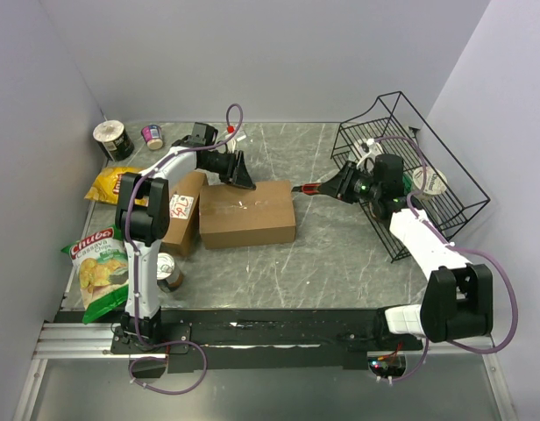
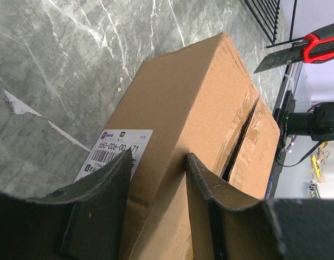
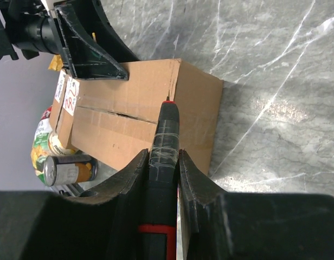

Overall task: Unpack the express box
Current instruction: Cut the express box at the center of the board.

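The brown cardboard express box [image 1: 248, 213] lies flat in the middle of the grey marbled table [image 1: 340, 263], a little toward the left edge. The seam along its top gapes as a dark slit. A white shipping label is on the side under the left gripper.

The left gripper [image 1: 239, 171] sits on the middle of the box's far top edge. Its fingers [image 2: 102, 184] are spread astride that edge, one over the label and one on the top. Whether they pinch the cardboard cannot be told.

The right gripper [image 3: 162, 157] is clenched on a red-and-black box cutter [image 1: 309, 187]. The blade points at the box's right end, near its far corner, and no contact is visible.

A smaller cardboard box with a red-scribbled label [image 1: 184, 230] is pressed against the left side of the express box. A silver tin can [image 1: 169, 270] lies by the smaller box's near end. A green crisp bag [image 1: 99, 272] and a yellow snack bag [image 1: 108, 184] line the left edge. A noodle cup [image 1: 112, 138] and a small purple tub [image 1: 152, 135] stand at the far left corner. A black wire basket [image 1: 445, 184] is tilted at the far right corner, behind the right arm.
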Controlling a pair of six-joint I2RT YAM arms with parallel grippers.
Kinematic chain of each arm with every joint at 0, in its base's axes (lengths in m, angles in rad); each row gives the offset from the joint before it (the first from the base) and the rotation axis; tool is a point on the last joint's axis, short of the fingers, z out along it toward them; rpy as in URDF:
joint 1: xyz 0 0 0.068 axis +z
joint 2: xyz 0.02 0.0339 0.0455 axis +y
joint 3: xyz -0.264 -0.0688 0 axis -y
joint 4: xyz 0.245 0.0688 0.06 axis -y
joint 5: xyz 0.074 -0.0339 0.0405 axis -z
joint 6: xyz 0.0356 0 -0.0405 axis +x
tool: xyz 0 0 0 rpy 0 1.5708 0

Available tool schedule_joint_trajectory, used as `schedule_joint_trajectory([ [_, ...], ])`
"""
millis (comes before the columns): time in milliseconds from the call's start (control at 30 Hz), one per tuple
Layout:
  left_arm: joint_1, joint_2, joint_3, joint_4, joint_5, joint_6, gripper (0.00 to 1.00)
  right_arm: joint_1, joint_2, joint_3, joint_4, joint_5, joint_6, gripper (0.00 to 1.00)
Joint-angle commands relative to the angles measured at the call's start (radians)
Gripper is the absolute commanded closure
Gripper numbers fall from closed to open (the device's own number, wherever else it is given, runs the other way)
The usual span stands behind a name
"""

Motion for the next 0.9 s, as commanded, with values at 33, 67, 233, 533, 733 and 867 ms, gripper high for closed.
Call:
schedule_joint_trajectory([
  [33,-0.003,0.066,-0.047,-0.015,-0.291,0.077,0.99,-0.005,-0.055,-0.01,0.022,0.002,-0.022,1.0],
  [67,-0.003,0.066,-0.049,-0.014,-0.29,0.077,0.99,-0.005,-0.056,-0.015,0.016,0.005,-0.025,1.0],
  [233,-0.003,0.068,-0.049,-0.015,-0.29,0.076,0.99,-0.005,-0.055,-0.021,0.005,0.019,-0.035,1.0],
  [533,-0.003,0.071,-0.049,-0.014,-0.29,0.077,0.99,-0.005,-0.042,-0.013,0.01,0.019,-0.041,1.0],
  [733,-0.003,0.075,-0.046,-0.017,-0.288,0.077,0.99,-0.03,-0.062,0.001,0.016,0.042,-0.035,1.0],
  [867,-0.003,0.08,-0.043,-0.015,-0.285,0.076,0.99,-0.036,-0.055,-0.002,0.008,0.016,-0.041,1.0],
])
